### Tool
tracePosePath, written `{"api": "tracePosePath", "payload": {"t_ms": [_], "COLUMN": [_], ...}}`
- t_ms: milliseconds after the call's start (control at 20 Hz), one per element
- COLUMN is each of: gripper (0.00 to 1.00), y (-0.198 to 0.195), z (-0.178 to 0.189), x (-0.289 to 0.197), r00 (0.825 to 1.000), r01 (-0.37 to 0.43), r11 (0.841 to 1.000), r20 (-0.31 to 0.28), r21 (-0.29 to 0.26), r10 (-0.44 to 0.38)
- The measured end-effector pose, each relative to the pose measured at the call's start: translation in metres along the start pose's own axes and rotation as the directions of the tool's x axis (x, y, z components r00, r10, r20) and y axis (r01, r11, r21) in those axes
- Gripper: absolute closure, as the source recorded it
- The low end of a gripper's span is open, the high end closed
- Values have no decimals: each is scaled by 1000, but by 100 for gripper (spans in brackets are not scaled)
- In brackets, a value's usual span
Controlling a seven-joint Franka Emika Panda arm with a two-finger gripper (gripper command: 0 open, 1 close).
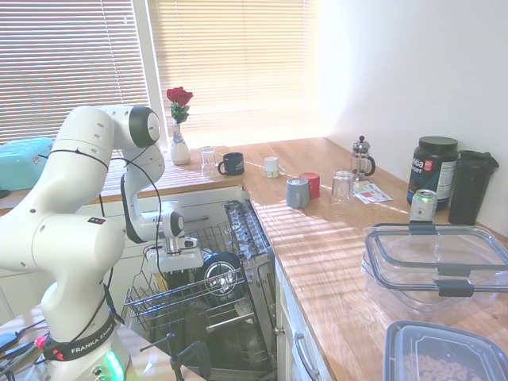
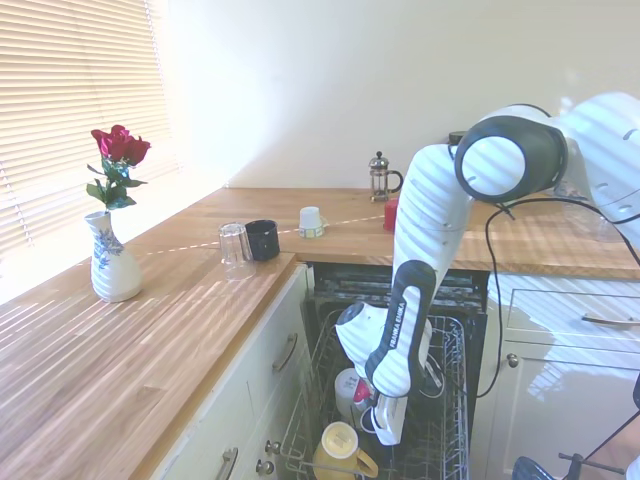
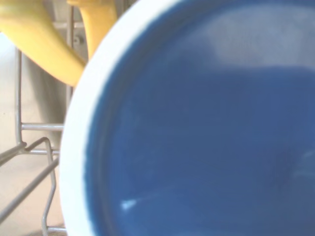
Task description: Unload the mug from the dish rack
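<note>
We see vase (image 1: pixel 180 146) with red rose (image 1: pixel 179 96) by window. Near it on wooden counter (image 1: pixel 317 230): clear glass (image 1: pixel 208 159), black cup (image 1: pixel 232 163), small white cup (image 1: pixel 271 167). We note grey-blue cup (image 1: pixel 298 192) touching red cup (image 1: pixel 311 185), coffee press (image 1: pixel 362 158) behind. Black tub (image 1: pixel 433 171), can (image 1: pixel 423 205), clear containers (image 1: pixel 435 264) at near end. Yellow cup (image 2: pixel 343 449) sits low.
</note>
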State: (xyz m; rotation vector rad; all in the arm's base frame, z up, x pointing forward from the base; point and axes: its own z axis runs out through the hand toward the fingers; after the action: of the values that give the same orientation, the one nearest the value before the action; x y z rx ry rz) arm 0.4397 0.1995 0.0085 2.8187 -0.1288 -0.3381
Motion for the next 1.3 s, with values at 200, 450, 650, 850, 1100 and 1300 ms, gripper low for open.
{"api": "tracePosePath", "payload": {"t_ms": [200,450,650,850,1100,1300], "gripper": [100,100,100,100,100,100], "y": [0,-5,-6,1,22,42], "z": [-1,-13,-55,-113,-154,-198], "x": [0,-4,-16,-15,-6,-2], "r00": [1000,1000,999,992,984,972], "r01": [-3,6,13,1,-25,-62], "r11": [1000,1000,999,997,994,987], "r20": [-2,-10,-53,-127,-175,-214], "r21": [0,8,32,82,109,150], "r10": [3,-6,-11,9,44,94]}}
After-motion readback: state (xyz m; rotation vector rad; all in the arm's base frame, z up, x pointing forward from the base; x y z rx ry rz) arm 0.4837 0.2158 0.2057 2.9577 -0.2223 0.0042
